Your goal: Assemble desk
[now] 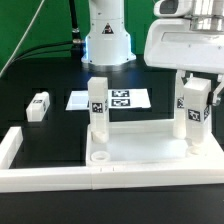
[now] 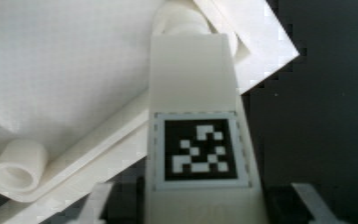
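At the near-right corner of the tabletop [image 1: 140,152], you've got the claw [image 1: 197,90] closed on the right leg [image 1: 195,118], gripping it near the top w/ a jaw on each side. That leg stands upright, foot down at the corner; can't tell if it's fully seated. In the wrist view the same post runs straight out from btwn the jaws. Its tag [image 2: 201,150] is close to the claw, and the tabletop's rim [image 2: 60,90] lies beyond it. The tabletop sits flat, near-centre on the black table [image 1: 50,130], up against the white border frame [image 1: 60,182] along the near edge. The left leg [image 1: 97,108] stands upright at the far-left corner, well apart from the claw. A loose leg [image 1: 38,105] lies on its side on the table, left of the tabletop. The marker board [image 1: 112,99] lies flat on the far side of the tabletop, btwn it and the robot base [image 1: 107,40].
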